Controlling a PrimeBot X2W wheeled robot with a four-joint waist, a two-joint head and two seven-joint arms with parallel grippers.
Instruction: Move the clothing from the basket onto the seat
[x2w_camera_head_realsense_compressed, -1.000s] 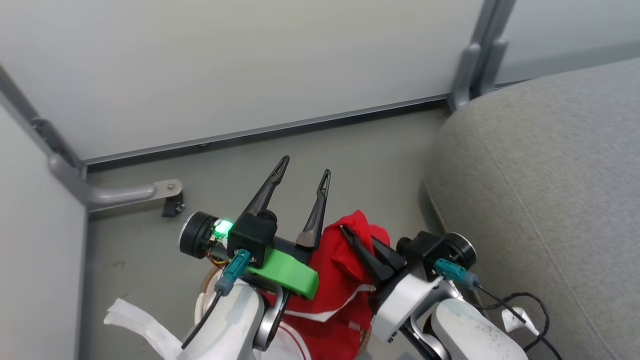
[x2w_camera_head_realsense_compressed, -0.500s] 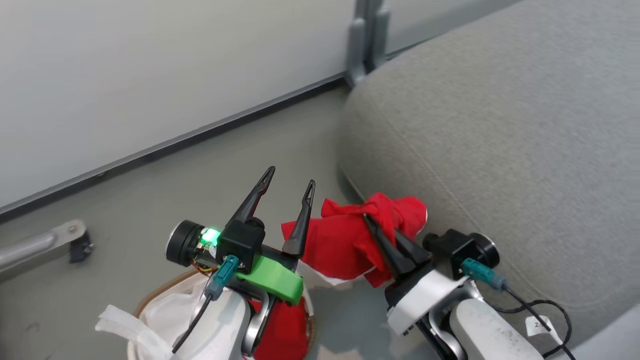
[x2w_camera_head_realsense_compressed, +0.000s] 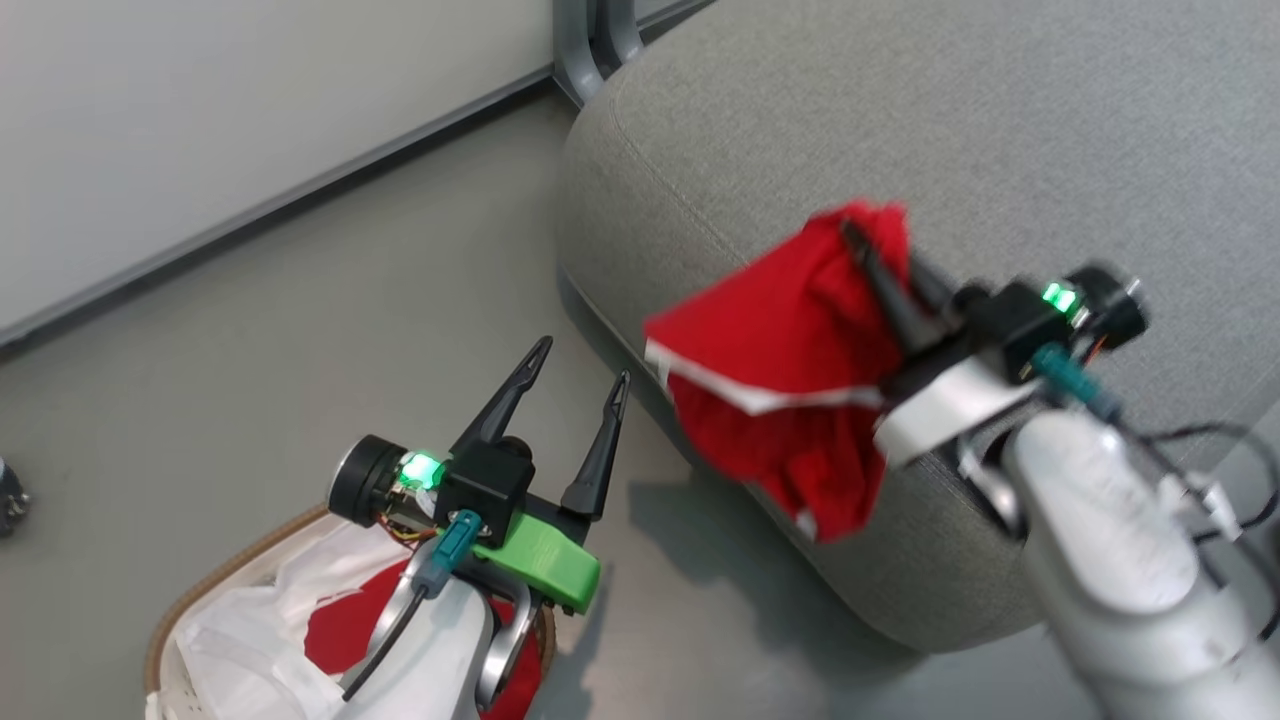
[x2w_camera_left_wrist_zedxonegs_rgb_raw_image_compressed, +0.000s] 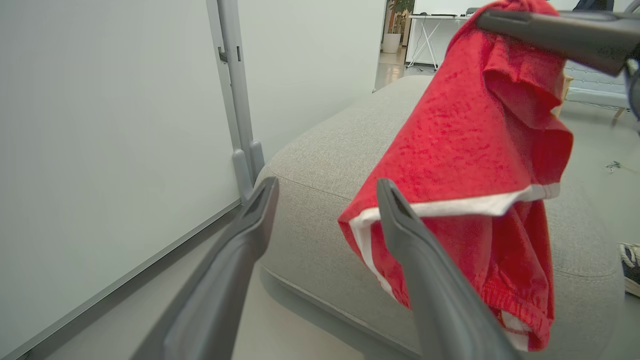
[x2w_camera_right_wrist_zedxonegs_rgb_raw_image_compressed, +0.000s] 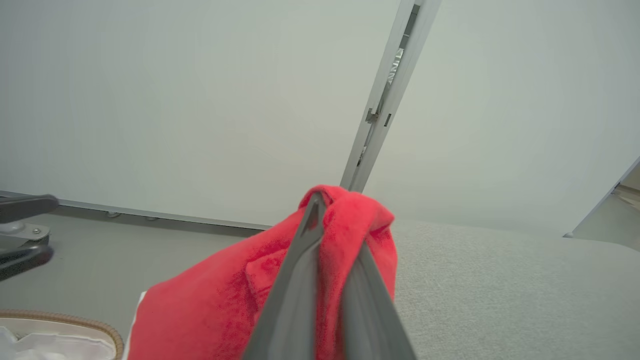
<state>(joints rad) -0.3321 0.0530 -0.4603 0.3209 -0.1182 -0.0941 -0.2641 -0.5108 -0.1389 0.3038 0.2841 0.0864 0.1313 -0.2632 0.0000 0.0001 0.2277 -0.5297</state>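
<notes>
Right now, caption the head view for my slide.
Right gripper holds a red garment over the edge of the grey seat; open left gripper hovers near the basket.

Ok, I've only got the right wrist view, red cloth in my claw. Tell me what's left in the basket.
Observer: One more red garment lies in the basket, beside a white sheet.
Operator: Give me the left claw's state.
Observer: The left claw is open and empty, near the basket.
Operator: Now say how the held piece hangs.
Observer: The held garment droops from the shut right claw, its white-trimmed hem dangling over the rounded near edge of the seat. I cannot tell if it touches.
</notes>
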